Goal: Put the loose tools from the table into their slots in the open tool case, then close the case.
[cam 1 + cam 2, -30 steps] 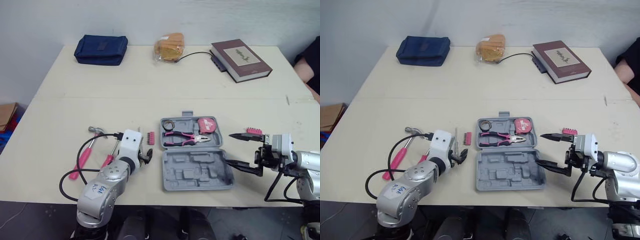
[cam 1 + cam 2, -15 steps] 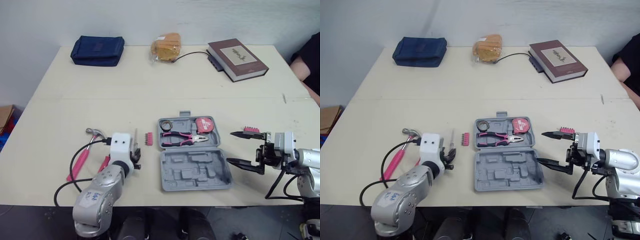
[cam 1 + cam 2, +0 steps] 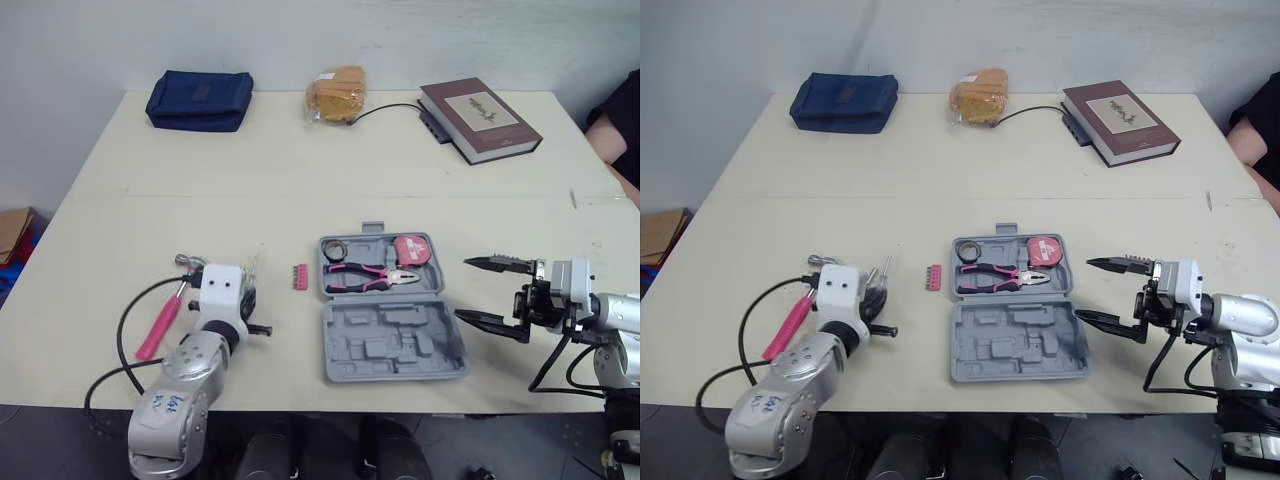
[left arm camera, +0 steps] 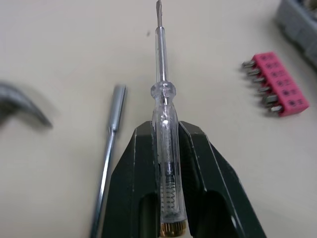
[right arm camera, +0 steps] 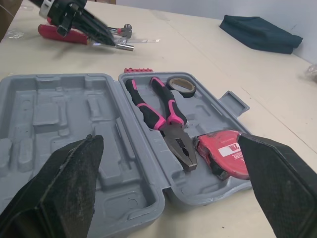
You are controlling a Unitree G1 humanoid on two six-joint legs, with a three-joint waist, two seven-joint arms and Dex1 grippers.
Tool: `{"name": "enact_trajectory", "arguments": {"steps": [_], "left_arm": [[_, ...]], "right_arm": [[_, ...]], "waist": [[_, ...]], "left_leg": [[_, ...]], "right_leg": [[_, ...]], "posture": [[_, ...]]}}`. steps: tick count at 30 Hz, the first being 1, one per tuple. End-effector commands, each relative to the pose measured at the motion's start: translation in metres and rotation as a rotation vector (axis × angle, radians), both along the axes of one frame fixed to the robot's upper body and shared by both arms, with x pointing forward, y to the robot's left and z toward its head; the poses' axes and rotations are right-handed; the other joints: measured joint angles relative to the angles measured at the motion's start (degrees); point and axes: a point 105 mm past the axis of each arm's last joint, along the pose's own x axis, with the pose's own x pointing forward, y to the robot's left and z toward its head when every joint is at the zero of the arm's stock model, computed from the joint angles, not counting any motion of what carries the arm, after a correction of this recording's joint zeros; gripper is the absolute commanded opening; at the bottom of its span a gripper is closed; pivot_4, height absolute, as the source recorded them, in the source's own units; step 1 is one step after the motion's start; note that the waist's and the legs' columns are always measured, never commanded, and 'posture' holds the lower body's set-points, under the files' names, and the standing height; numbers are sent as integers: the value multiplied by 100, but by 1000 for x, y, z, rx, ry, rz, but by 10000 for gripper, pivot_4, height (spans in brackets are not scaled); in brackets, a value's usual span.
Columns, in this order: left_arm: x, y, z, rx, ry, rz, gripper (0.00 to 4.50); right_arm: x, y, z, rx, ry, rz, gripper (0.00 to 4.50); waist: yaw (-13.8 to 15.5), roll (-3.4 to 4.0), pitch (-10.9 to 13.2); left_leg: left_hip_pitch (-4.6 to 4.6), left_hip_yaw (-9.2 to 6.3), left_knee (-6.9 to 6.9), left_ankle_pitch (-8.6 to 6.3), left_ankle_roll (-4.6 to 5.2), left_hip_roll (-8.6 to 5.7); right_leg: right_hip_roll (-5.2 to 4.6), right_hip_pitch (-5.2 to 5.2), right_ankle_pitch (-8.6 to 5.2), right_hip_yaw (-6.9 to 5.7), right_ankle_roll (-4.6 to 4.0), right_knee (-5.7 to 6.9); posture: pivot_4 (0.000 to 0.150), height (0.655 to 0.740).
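Observation:
My left gripper is shut on a clear-handled screwdriver, whose blade points away from the fingers; both sit left of the case. A steel shaft lies on the table beside it. The grey tool case lies open at the table's front, holding pink pliers, a red tape measure and a tape roll. A pink bit holder lies between gripper and case. A pink-handled hammer lies further left. My right gripper stands open at the case's right side.
A navy pouch, a bagged loaf and a brown book with a black cable line the table's far edge. A person's arm shows at the right edge.
My left gripper has shut on the clear screwdriver and the left arm has swung leftward, away from the case. The right gripper stays open and has barely moved.

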Motion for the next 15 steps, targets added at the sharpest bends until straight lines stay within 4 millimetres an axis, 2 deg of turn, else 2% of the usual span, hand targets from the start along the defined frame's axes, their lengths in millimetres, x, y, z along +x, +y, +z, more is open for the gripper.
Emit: {"name": "enact_trajectory", "arguments": {"steps": [1, 5, 8, 12, 15], "left_arm": [[-5, -18, 38, 4, -207, -170, 43], [-14, -44, 63, 105, -283, -571, 43], [-26, -63, 69, 118, -259, -825, 43], [-39, -84, 57, 202, -117, -1095, 43], [-31, -93, 45, 261, 5, -1135, 43]], "right_arm": [[-6, -5, 9, 0, -46, -1, 45000], [-11, -9, 10, 1, -52, -26, 45000], [-14, -11, 8, -4, -46, -43, 45000], [-20, -14, 5, -21, -38, -51, 45000], [-20, -18, 5, -27, -38, -71, 45000]], "waist": [[11, -1, 1], [13, 0, 1], [-1, 3, 0], [-2, 1, 1], [-1, 0, 2]], "left_leg": [[-1, 0, 0, 0, 1, -1], [-4, -8, 1, -1, -1, 1], [0, 0, 1, -1, -3, 3], [-1, 5, 1, -2, -1, 2], [5, 16, 1, 0, 2, -1]], "right_leg": [[-3, 0, 0, 0, 0, -2], [-3, 0, -1, -5, -4, -1], [-2, -1, 0, -4, -7, 2], [6, 0, 1, -11, -5, 0], [9, 0, 4, -19, 1, 2]], "posture": [[1500, 7400], [1500, 7400], [1500, 7400], [1500, 7400], [1500, 7400]]}}
